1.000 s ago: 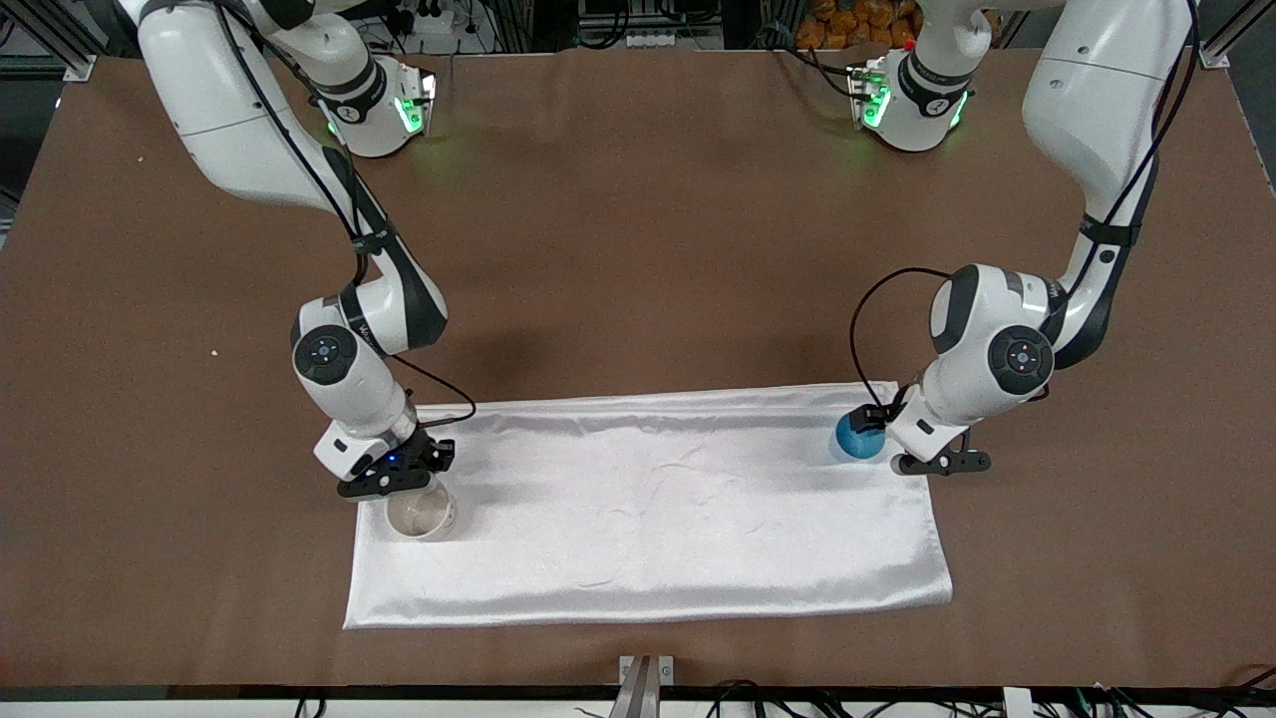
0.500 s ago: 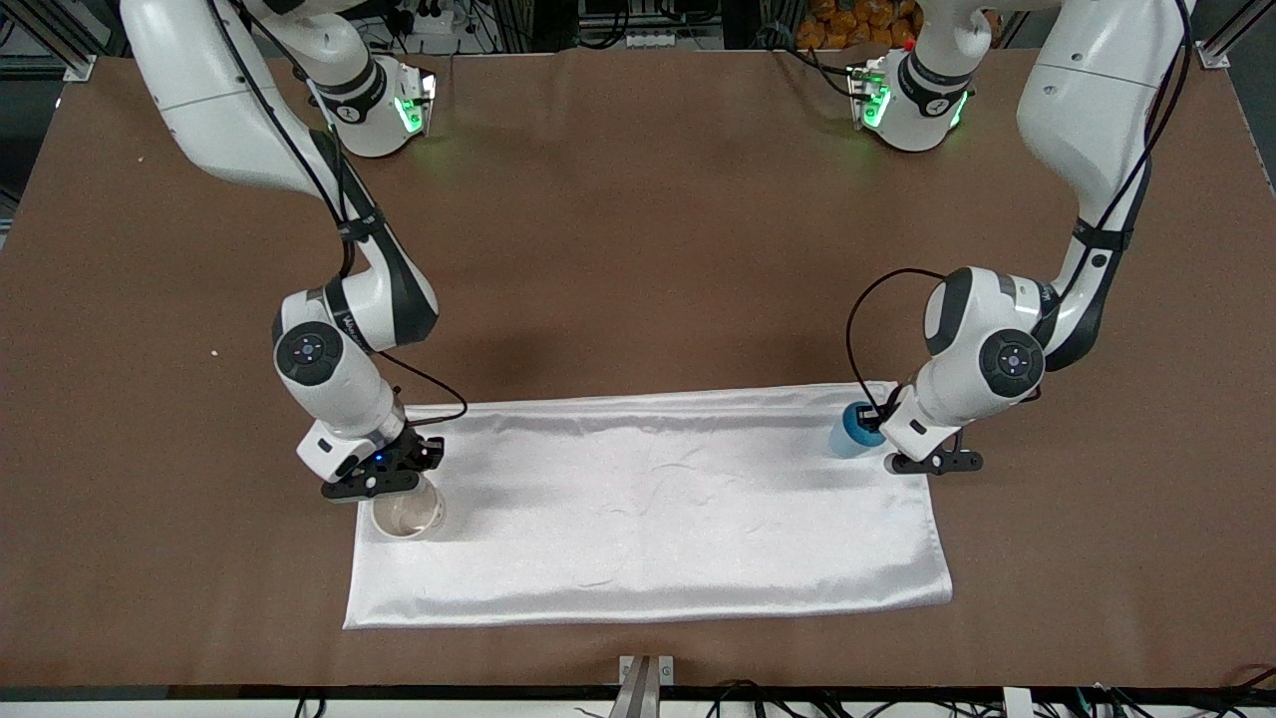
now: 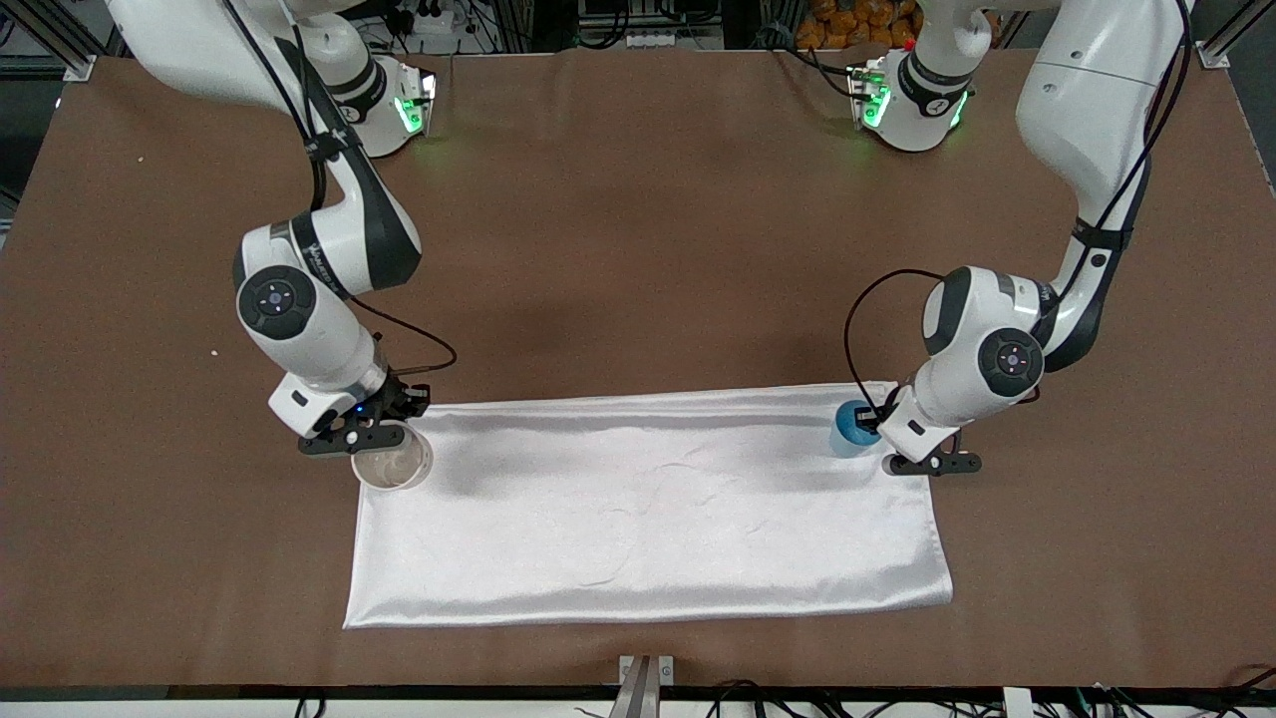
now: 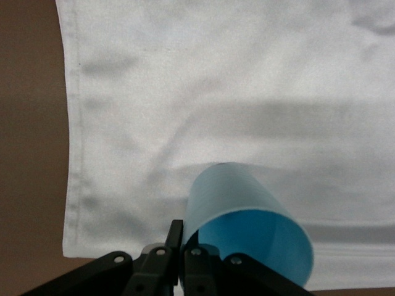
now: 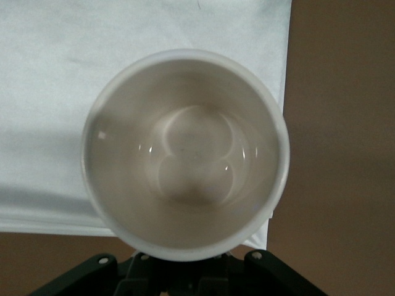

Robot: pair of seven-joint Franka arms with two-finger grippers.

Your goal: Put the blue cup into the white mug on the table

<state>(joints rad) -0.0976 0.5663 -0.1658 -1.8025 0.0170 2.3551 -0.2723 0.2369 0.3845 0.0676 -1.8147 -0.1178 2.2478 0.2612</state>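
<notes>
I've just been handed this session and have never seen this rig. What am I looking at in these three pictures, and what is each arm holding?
Two white robot arms work at a brown table, each ending in a two-finger gripper. The wide picture comes from a high camera facing the robots; the other two come from cameras on the arms' wrists, looking down past the grippers.

A shiny white cloth lies on the table. The right gripper is shut on the rim of the white mug, at the cloth's corner toward the right arm's end; its wrist view looks straight into the empty mug. The left gripper is shut on the rim of the blue cup, at the cloth's corner toward the left arm's end; in its wrist view the cup appears tilted. The cup is not yet in the mug.
</notes>
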